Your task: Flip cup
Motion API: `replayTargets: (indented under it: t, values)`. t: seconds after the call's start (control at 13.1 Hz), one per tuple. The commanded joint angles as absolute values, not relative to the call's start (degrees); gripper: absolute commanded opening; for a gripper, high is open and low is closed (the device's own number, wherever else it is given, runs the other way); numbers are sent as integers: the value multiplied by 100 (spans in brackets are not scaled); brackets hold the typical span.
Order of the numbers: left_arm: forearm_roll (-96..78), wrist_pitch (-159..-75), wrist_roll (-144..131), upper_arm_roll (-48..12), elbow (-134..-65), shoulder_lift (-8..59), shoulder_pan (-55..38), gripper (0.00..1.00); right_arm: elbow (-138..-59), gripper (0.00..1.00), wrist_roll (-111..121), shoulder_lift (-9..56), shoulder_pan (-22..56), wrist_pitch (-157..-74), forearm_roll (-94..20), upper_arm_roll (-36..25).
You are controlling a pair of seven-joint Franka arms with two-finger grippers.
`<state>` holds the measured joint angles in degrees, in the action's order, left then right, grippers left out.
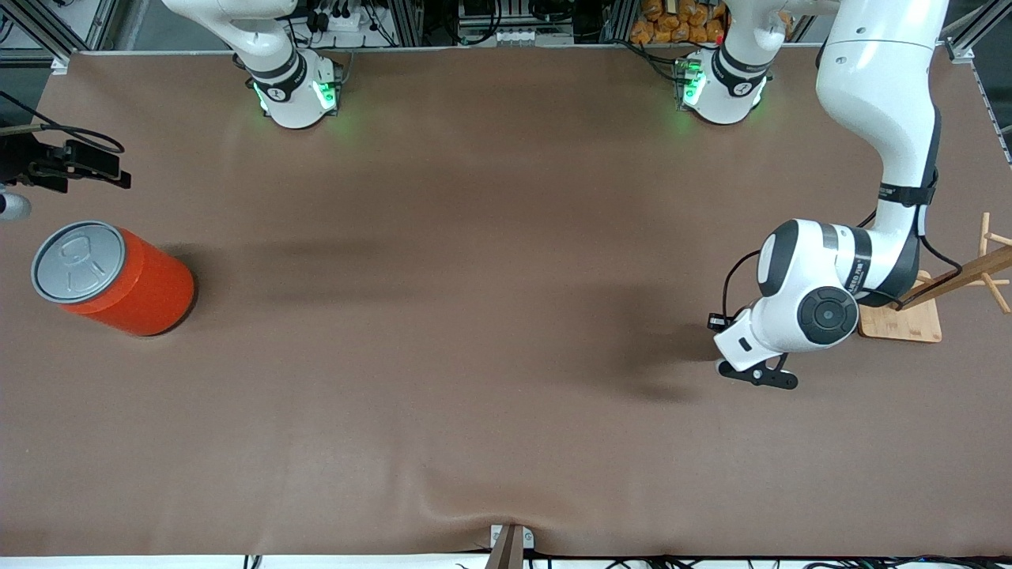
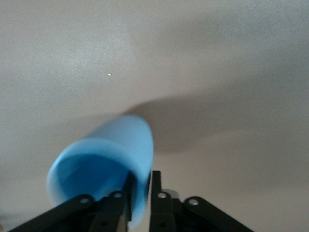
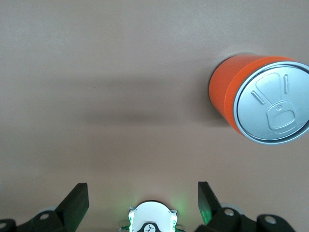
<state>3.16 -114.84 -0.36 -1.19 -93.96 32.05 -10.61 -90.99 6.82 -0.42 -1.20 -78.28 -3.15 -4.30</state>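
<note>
One finger of the left gripper point(image 2: 140, 191) is pinching inside the cup point(image 2: 104, 166), standing on the table's point(image 1: 474, 356) left-arm end; that thin wall-grip risks slipping mid-flip. The right gripper point(image 3: 142, 200) is waiting spread near the orange can point(image 3: 260, 99).

Two white robot arms are counted, one based at the upper left of the front frame and one at the upper right. One light-blue cup point(image 2: 108, 159) is seen. One orange can point(image 1: 118, 278) with a grey lid is seen. One wooden stand point(image 1: 937, 304) is seen at the right edge.
</note>
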Motion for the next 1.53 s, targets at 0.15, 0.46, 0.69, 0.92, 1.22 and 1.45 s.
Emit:
replayTargets:
  t: [0.15, 0.46, 0.69, 0.92, 1.22, 1.45]
  values:
    - [483, -11339, -106, -132, -9264, 2358, -1063, 100, -9141, 100, 607, -61, -193, -7875, -272, -334]
    - [545, -10382, -70, -123, -8395, 1865, -958, 100, -9132, 100, 615, -62, -193, -7910, -281, -325]
    - [527, -10013, -70, -123, -8437, 1075, -888, 100, -9097, 100, 606, -62, -176, -7919, -281, -316]
    - [466, -9239, -44, -140, -8481, 354, -730, 100, -9097, 100, 284, -79, -97, -7875, -290, -308]
    - [-42, -9035, -62, -342, -9209, -482, -134, 100, -9009, 100, 97, -79, -88, -7936, -325, -299]
    - [-79, -9070, -70, -684, -9816, -1088, 306, 100, -8886, 100, 105, -53, 62, -7998, -255, -308]
